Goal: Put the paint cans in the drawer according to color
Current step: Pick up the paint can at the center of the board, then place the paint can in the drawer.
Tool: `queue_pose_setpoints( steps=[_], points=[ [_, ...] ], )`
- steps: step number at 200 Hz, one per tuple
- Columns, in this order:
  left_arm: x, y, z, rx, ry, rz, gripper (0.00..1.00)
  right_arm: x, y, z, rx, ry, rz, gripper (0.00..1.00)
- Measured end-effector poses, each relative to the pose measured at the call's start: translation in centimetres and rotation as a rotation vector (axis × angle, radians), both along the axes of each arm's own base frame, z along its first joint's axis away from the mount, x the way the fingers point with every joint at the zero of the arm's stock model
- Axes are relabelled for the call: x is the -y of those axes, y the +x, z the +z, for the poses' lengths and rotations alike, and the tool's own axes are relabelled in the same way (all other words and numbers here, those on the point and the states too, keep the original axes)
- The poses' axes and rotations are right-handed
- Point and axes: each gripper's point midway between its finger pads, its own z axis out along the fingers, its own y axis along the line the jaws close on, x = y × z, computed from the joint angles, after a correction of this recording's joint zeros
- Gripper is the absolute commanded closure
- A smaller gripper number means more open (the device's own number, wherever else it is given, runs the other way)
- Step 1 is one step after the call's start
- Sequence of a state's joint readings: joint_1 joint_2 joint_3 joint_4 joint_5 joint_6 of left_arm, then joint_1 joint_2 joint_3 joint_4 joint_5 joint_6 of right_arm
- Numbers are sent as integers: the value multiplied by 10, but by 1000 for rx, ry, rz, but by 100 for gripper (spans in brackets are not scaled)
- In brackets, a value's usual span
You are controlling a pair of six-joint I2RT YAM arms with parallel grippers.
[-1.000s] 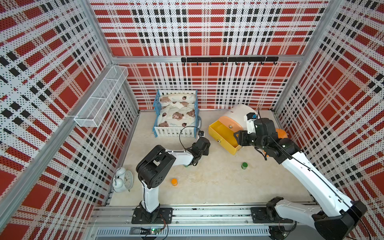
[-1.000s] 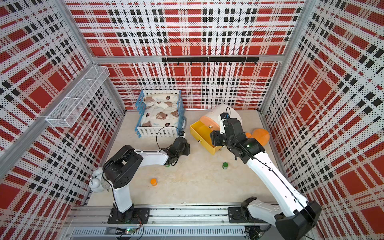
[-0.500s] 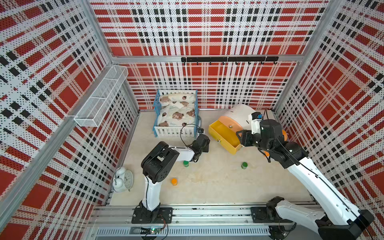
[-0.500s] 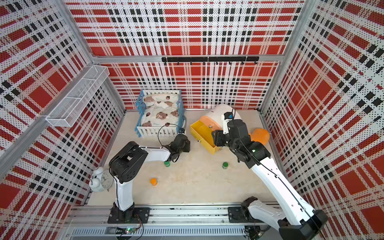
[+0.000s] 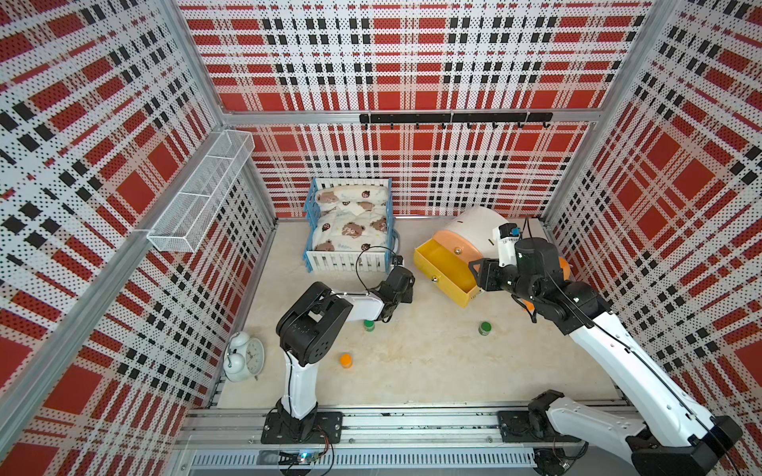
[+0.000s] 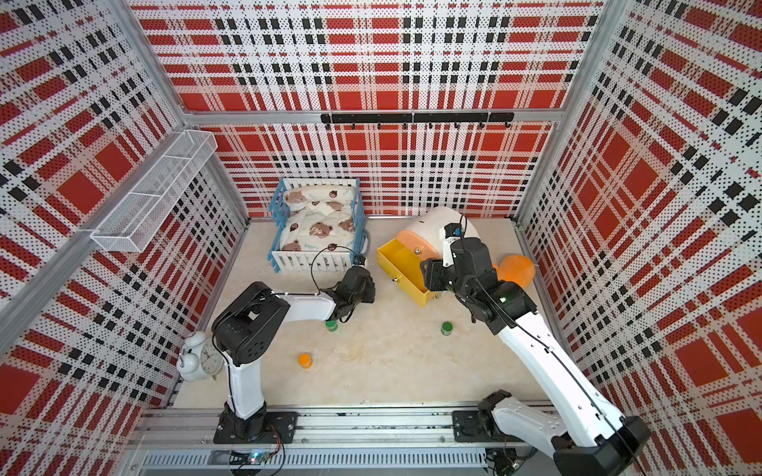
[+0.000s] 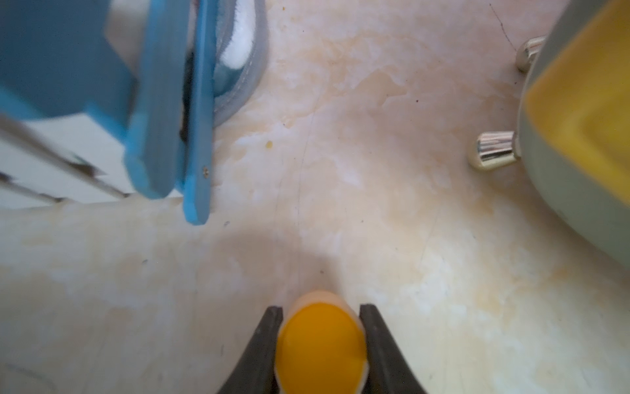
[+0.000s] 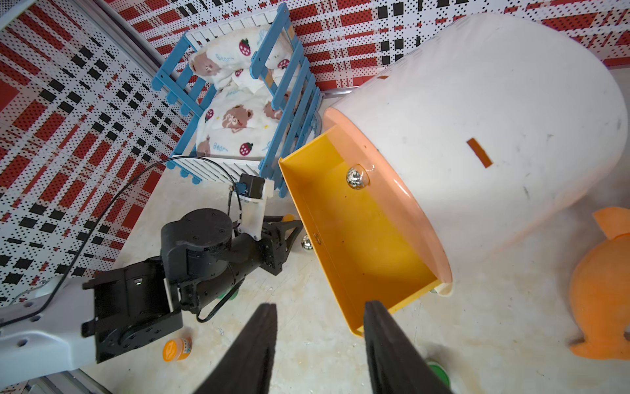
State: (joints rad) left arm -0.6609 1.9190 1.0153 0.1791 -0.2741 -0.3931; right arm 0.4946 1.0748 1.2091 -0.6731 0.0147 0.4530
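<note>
My left claw (image 7: 320, 308) pinches an orange-capped pot (image 7: 320, 348); lifted or not, I can't tell. My right claw (image 8: 320, 305) hangs narrowly parted, empty, over the yellow drawer (image 5: 447, 266). One green pot (image 5: 485, 328) sits at the drawer's five o'clock, a second green pot (image 5: 369, 325) at seven.

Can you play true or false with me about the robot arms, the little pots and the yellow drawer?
1. The left gripper has an orange-capped pot between its jaws. True.
2. The yellow drawer is pushed shut. False: the drawer is pulled open.
3. Two green pots stand on the floor. True.
4. The right gripper is carrying a green pot. False: the right gripper has its jaws apart, with nothing between them.
5. The alarm clock lies in the doll bed. False: the clock stands on the floor by the left wall, apart from the bed.
</note>
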Motion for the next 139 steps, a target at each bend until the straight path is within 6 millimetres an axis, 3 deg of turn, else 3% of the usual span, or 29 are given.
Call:
queue_pose_setpoints(
  steps=[24, 53, 75, 90, 116, 139],
  points=[
    [-4, -10, 42, 48, -20, 6, 84, 1, 1, -3, 1, -7, -3, 52],
    [2, -21, 123, 171, -99, -1, 82, 2, 1, -5, 4, -14, -9, 52],
    [20, -24, 182, 254, -161, -24, 81, 5, 0, -4, 12, -17, -16, 52],
    [35, -25, 212, 295, -197, -49, 81, 6, 0, -3, 16, -18, -20, 52],
    [59, -25, 245, 335, -227, -95, 82, 9, -1, -2, 24, -17, -29, 52],
    [83, -18, 247, 335, -222, -129, 82, 12, -1, 1, 33, -19, -37, 52]
  ],
)
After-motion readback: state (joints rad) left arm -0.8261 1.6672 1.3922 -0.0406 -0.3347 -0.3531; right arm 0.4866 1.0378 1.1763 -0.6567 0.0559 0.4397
